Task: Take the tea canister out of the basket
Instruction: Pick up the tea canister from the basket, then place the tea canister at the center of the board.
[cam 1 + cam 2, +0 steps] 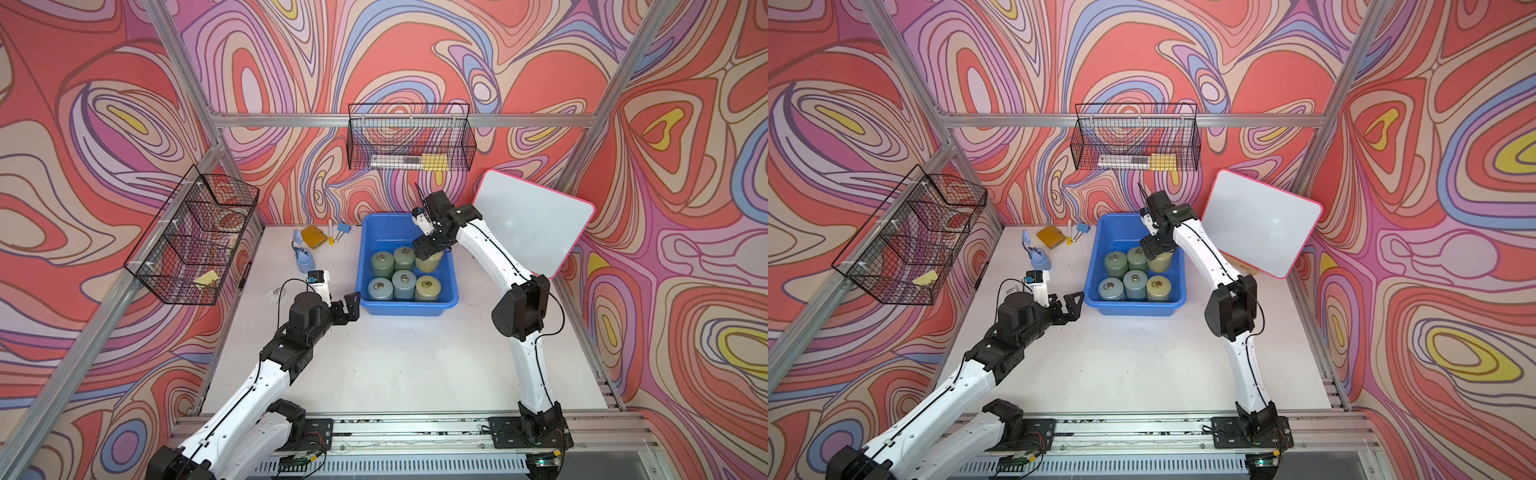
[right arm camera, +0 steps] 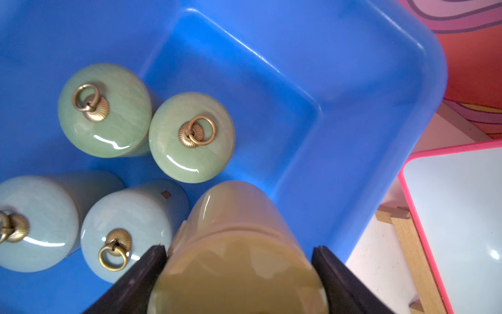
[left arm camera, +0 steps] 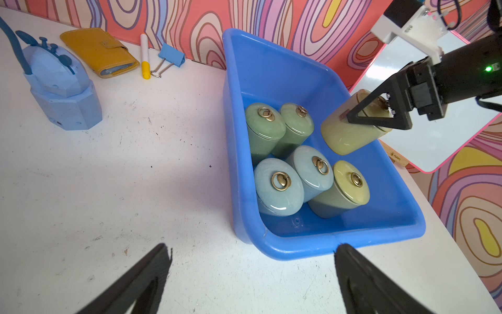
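Note:
The basket (image 1: 409, 306) (image 1: 1133, 308) is a bright blue tub in the middle of the table. A yellow-green tea canister (image 1: 430, 262) (image 1: 1160, 262) (image 3: 345, 137) (image 2: 239, 217) hangs tilted at the middle of the basket's right side, raised above the others. My right gripper (image 1: 428, 248) (image 2: 239, 252) is shut on its sides near the lid. Several more canisters stand in the basket: green (image 3: 264, 122), pale blue (image 3: 279, 187) and yellow-green (image 3: 350, 182). My left gripper (image 1: 347, 305) (image 3: 251, 250) is open and empty, just off the basket's near left corner.
A blue device (image 1: 305, 259), yellow wallet (image 1: 313, 237), marker (image 1: 331, 232) and blue binder clip (image 1: 343, 228) lie at the table's back left. A pink-rimmed whiteboard (image 1: 536, 220) leans at the back right. Black wire baskets hang on the back wall (image 1: 409, 139) and left wall (image 1: 195, 237).

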Robot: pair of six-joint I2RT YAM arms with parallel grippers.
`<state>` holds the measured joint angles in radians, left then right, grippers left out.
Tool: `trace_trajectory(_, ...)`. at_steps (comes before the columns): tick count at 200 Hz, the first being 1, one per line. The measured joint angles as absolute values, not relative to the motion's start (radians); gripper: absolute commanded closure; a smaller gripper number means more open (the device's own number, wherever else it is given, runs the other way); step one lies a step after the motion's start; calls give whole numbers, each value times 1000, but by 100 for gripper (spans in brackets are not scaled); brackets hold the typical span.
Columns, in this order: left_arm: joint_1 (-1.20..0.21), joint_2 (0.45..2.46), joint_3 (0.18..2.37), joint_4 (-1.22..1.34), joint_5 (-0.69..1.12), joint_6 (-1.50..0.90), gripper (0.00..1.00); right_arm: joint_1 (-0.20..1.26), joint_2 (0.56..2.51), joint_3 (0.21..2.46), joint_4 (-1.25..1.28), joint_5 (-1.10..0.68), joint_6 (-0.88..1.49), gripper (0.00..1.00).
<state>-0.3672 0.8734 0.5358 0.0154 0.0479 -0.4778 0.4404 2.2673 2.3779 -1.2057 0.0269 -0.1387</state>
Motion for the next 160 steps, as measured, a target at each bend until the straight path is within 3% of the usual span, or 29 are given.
trace_trajectory(160, -367, 871, 535, 15, 44, -478, 1, 482, 2152, 2309, -1239, 21, -102, 40)
